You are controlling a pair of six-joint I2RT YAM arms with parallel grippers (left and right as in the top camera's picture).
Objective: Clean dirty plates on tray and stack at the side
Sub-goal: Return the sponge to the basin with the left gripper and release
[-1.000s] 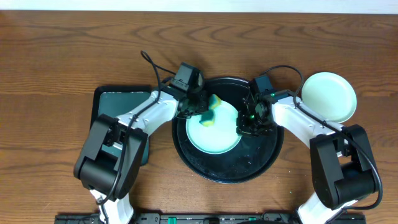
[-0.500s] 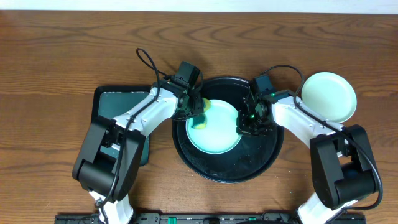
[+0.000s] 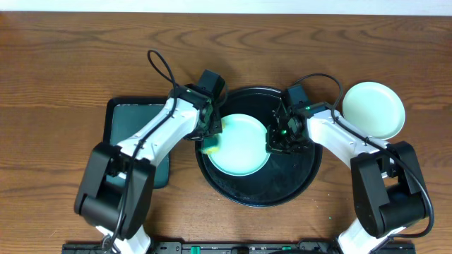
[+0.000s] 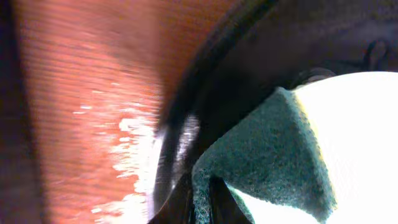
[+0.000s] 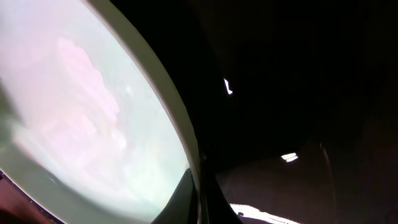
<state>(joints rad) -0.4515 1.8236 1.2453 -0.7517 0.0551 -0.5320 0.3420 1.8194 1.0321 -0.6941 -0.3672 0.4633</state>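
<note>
Overhead: a pale mint plate [image 3: 240,144], evenly coloured, lies in the black tray [image 3: 282,194]. The left gripper [image 3: 211,136] pinches a sponge [image 3: 210,147] at the plate's left edge, and the right gripper [image 3: 281,140] is clamped on its right rim. Another plate [image 3: 373,109] sits outside the tray, to the right.
Left wrist: the sponge's green pad overlaps the plate's edge.
Right wrist: the fingers nip the rim.

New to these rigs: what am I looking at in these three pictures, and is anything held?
Two robot arms work at a wooden table. One picture looks down from above; the other two come from close-up cameras on each wrist. A round black tray holds a mint plate. The left gripper pinches a sponge at the plate's left edge; the right gripper clamps its right rim. Another pale plate sits on the table to the right, a dark-green tray to the left.
</note>
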